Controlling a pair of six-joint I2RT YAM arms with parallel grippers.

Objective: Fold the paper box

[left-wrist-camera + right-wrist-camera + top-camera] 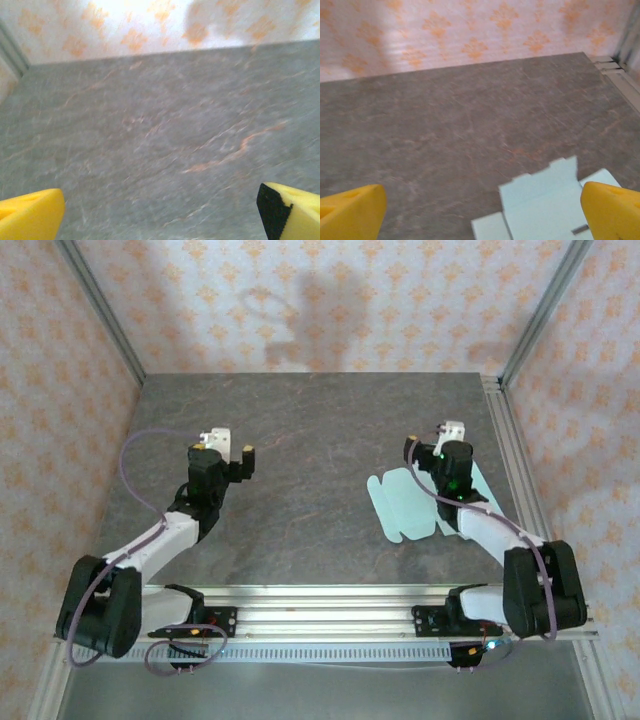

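Grey stone tbl [300, 440], patterned walls [300, 300]

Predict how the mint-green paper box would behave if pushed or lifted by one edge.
The paper box lies flat as thin card, so it would probably droop when lifted. It looks light, so a push would likely slide it across the table.

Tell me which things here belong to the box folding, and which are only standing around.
For the job: paper box, lying flat; right gripper, open, near it; left gripper, open.
Just there: table; patterned walls; metal rail.
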